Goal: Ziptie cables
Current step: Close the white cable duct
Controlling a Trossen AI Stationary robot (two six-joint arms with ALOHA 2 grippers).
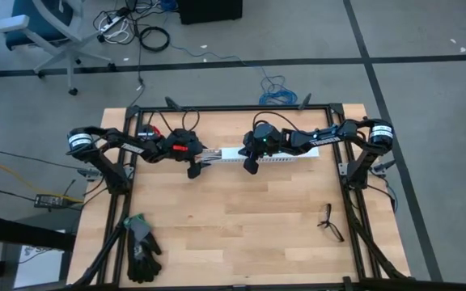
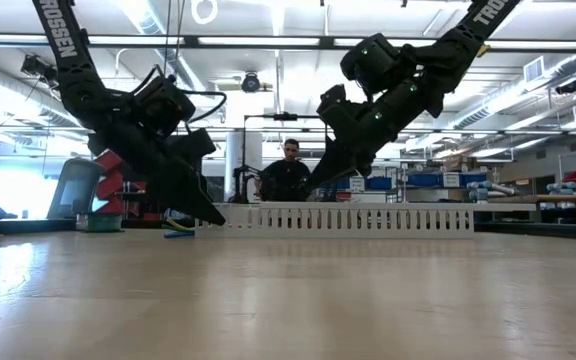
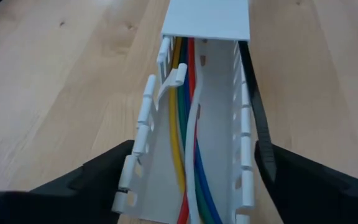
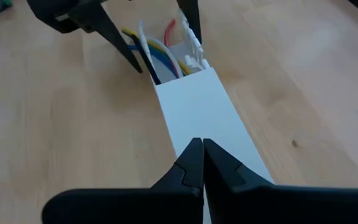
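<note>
Standing at the table, I note a white slotted duct (image 1: 269, 155) lying lengthwise across the far half of the table (image 1: 241, 234), its long axis running from nine o'clock to three o'clock; the cables (image 3: 188, 143) (yellow, green, red, blue and white wires) lie inside its open end, along that same axis.

The left gripper (image 3: 191, 180) is at the duct's nine o'clock end, fingers spread wide and straddling the two slotted walls, one finger outside each; whether the pads touch the walls I cannot tell. A thin black strip (image 3: 257, 118), probably the ziptie, runs along the outside of one wall, just beside the finger there.

The right gripper (image 4: 202, 163) has its fingers pressed together, holding nothing, poised above the lidded part of the duct toward three o'clock; contact with the lid cannot be confirmed.

Judgement: the left arm is the nearer to the exposed wires, which lie straight ahead between its fingers; any grasp must close across the axis, not along it.

A black glove (image 1: 142, 249) at seven o'clock and spectacles (image 1: 329, 222) at four o'clock lie well apart from the work.
</note>
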